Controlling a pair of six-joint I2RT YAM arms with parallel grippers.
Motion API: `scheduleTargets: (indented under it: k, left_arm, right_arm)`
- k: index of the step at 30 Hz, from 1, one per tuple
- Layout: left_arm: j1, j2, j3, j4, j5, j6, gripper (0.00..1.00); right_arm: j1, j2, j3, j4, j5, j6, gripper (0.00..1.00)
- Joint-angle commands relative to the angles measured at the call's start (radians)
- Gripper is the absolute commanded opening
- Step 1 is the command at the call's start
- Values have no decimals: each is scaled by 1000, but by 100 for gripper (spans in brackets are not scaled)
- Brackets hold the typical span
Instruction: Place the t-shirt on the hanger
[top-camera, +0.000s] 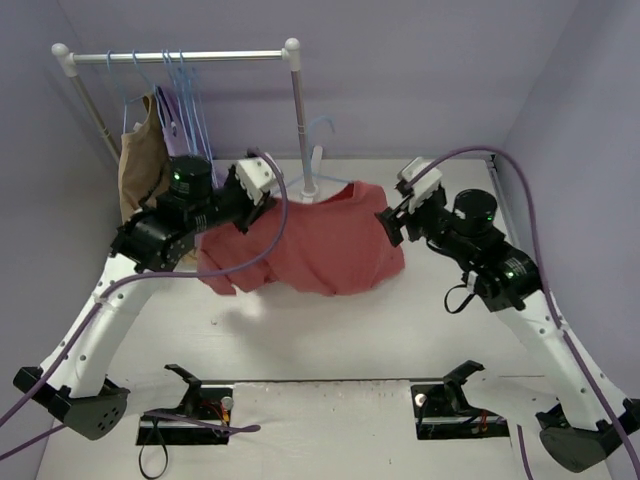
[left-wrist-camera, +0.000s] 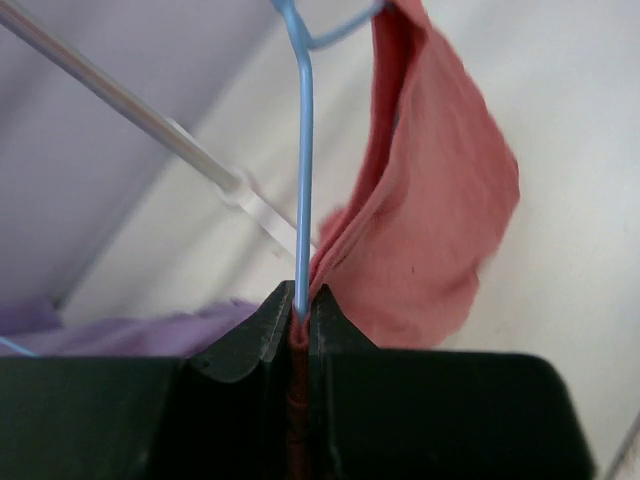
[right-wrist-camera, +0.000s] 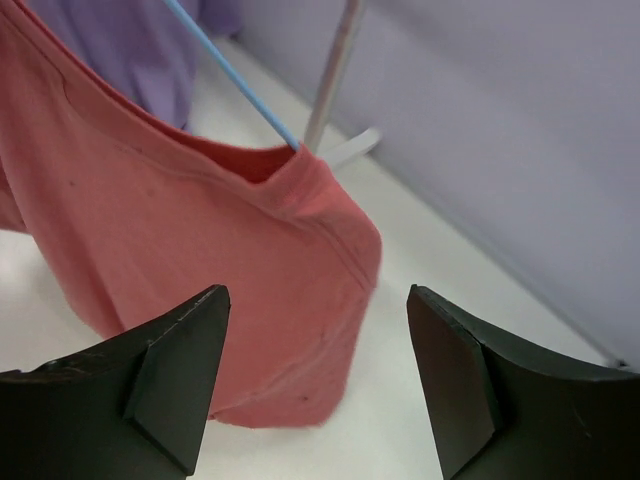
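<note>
Left gripper (left-wrist-camera: 300, 312): jaws pressed together on a thin light-blue wire hanger (left-wrist-camera: 303, 180), with a fold of red cloth pinched in the same gap.
Right gripper (right-wrist-camera: 315, 296): jaws spread wide, nothing between them; it sits just beside the right edge of the shirt. From overhead I cannot tell whether a finger touches the cloth.
Salmon-red cloth t-shirt (top-camera: 315, 245): mid-table between the two arms, draped over the hanger and hanging in loose folds, its shadow on the white table (top-camera: 330, 335) beneath.
Hanger, position: one blue arm runs into the neck opening in the right wrist view; the other is clamped at the shirt's left side.
White-jointed metal clothes rail (top-camera: 180, 57): far left, with its right post behind the t-shirt.
On the rail: tan garment (top-camera: 140, 165), lilac-purple garment (top-camera: 170, 108), spare light-blue hangers (top-camera: 186, 85).
Hidden: most of the hanger lies inside the shirt.
Cut off: the hanger's top leaves the upper edge of the left wrist view.
Unclear: whether the lower hem touches the table.
</note>
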Motion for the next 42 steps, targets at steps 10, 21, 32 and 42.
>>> scheduleTargets:
  k: [10,21,32,42]
  left_arm:
    - [13,128,754,53,-205,-150,0]
    - [14,58,646,-52,-400,-205,0]
    - [14,37,727,-119,-250,-246,0]
    - [14,95,627,-189,-570,-244,0]
  right_arm:
    - [-4,-106,123,80,214,51,70]
    - [-4,-124,65,80,207,95,70]
    - [-4,-115,53,83,207,104,70]
    - [-4,-140,25,83,207,113,71]
